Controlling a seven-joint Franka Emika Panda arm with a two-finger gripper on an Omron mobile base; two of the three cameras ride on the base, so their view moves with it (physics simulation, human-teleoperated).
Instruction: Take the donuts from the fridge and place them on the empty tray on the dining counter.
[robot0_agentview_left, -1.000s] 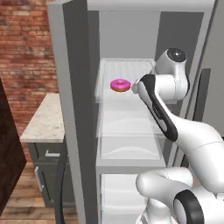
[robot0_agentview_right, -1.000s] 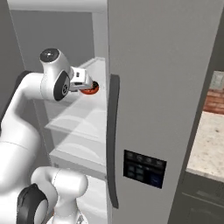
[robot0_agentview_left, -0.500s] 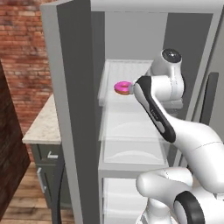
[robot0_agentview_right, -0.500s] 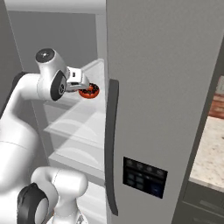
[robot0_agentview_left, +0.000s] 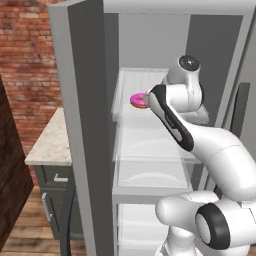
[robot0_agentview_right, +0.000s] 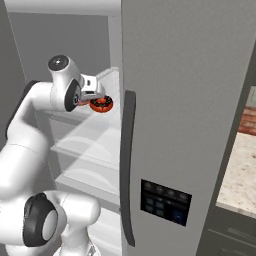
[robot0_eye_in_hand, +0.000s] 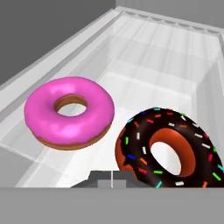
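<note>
Pink-iced donut (robot0_agentview_left: 138, 100) lies on the fridge's (robot0_agentview_left: 90, 125) upper glass shelf, just beside the gripper (robot0_agentview_left: 148, 98). From the right, the chocolate donut (robot0_agentview_right: 101, 104) sits at the shut fingers. The hand camera shows both donuts side by side, the chocolate one tilted; whether it's gripped is unclear.

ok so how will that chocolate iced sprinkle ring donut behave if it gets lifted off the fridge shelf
The chocolate-iced sprinkled ring donut looks small, so probably light. It lies slightly tilted beside the flat pink-iced ring donut, and its round rim may let it roll on the smooth glass shelf. The icing looks soft, so it could smear.
</note>
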